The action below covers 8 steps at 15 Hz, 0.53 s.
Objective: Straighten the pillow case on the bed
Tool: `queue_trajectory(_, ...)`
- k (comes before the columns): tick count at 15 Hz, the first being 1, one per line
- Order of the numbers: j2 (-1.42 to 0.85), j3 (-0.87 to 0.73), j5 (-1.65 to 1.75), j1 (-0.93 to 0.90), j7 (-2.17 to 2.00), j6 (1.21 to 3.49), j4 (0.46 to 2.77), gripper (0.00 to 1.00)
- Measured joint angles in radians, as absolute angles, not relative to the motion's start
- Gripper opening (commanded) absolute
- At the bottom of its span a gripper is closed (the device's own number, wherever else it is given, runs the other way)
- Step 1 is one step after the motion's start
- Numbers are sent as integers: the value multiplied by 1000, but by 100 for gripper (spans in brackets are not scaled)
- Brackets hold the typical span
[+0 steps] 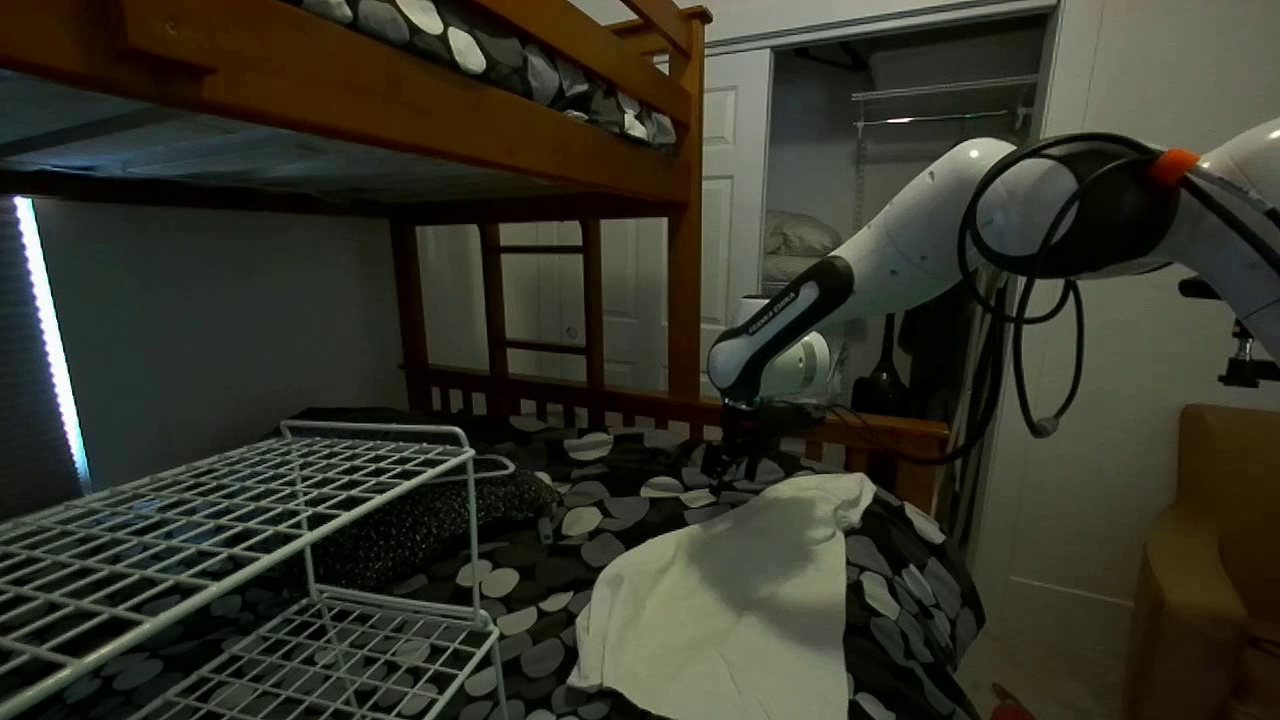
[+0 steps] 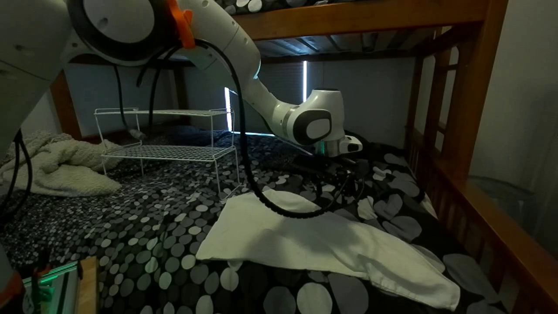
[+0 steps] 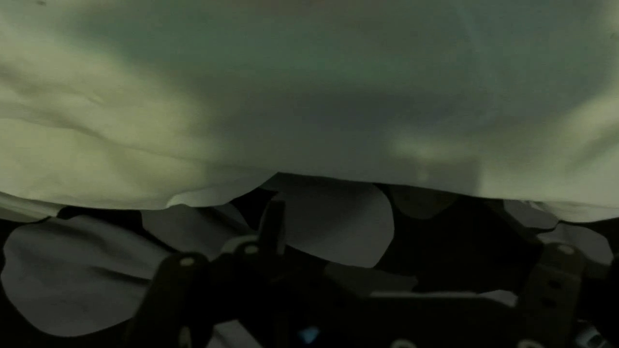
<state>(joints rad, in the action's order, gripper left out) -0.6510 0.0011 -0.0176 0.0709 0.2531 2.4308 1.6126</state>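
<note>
Bed (image 2: 144,248) beneath rumpled pillow case (image 2: 283,240), gripper (image 2: 334,191) agape nearby

Dim | glare: window slits (image 2: 304,82) | soft shadow: pillow case (image 2: 311,242) | wrist view: murky

This is a home, and the room a bedroom. The bed (image 1: 450,120), a brown wooden bunk, shows in both exterior views, with a ladder (image 1: 545,349) at one end and dark, pebble-printed bedding (image 2: 152,235) on both levels. A cream pillow case (image 1: 730,610) and a fleecy blanket (image 2: 65,168) lie on the lower bunk. Beyond the bed's end, in an exterior view, a closet (image 1: 815,150) stands open beside a white panelled door (image 1: 737,120); inside are a high shelf (image 1: 945,88) and soft, pale bundles (image 1: 800,234). A tan armchair (image 1: 1190,575) is partly in view. Bright light edges a dark blind (image 2: 283,85).
</note>
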Motion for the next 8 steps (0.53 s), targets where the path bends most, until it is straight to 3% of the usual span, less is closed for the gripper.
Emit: queue_trajectory(8, -771, 9, -18, 93, 261, 2441, 1498, 100)
